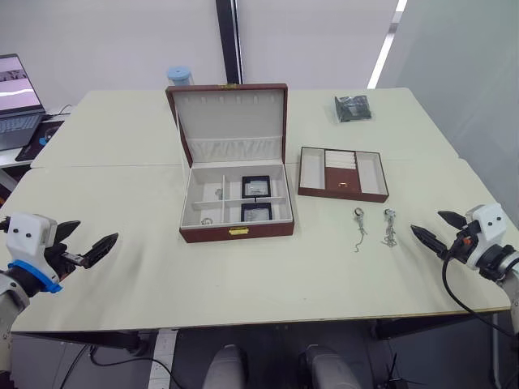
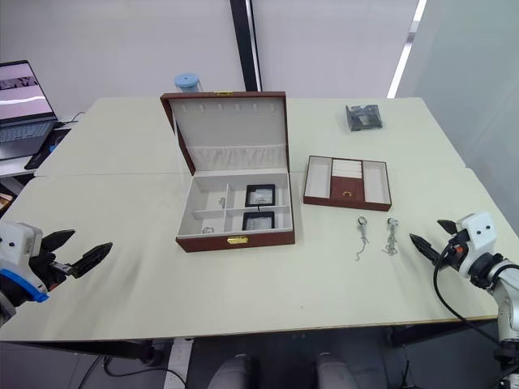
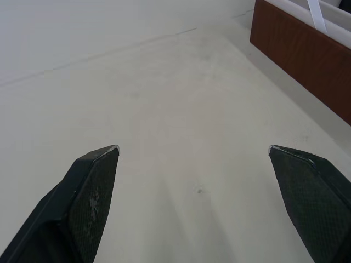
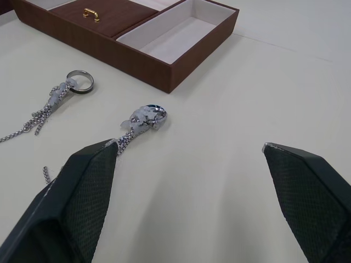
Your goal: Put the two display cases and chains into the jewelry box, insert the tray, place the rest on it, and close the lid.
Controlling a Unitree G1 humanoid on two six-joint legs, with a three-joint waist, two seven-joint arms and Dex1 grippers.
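**Chains next, display cases already boxed**

At the centre of the left eye frame the jewelry box point(image 1: 235, 207) is sitting with its lid point(image 1: 229, 121) standing up, and both display cases point(image 1: 256, 186) point(image 1: 256, 212) are lying in its right-hand compartments, one above the other. I am reading that as the first part done. Something small and silvery is also resting in the left compartments, too small for me to name.

Right of centre, the tray point(image 1: 343, 173) is waiting on the table point(image 1: 146, 275), just beside the box. Just below the tray, two chains point(image 1: 358, 227) point(image 1: 390, 227) are lying side by side, each with a ring at its upper end. A dark packet point(image 1: 353, 108) is sitting toward the upper right of the frame, and a laptop point(image 1: 18, 101) at the upper left edge.

My right gripper point(image 1: 434, 229) is hovering at the right edge with its fingers spread and nothing between them, near the nearer chain. My left gripper point(image 1: 87, 239) is hanging low at the left edge, also spread and empty.

I am judging the step in hand to be picking up the nearer chain with the right gripper. To do it well, I am planning to come down over the thicker ring end, which the right wrist view shows bunched at the chain's head, since thin links would likely slip from the pads. I am aiming to lower until the fingertips are almost grazing the table, then pinch across the cluster and lift slowly so the tail is trailing free of its neighbour.
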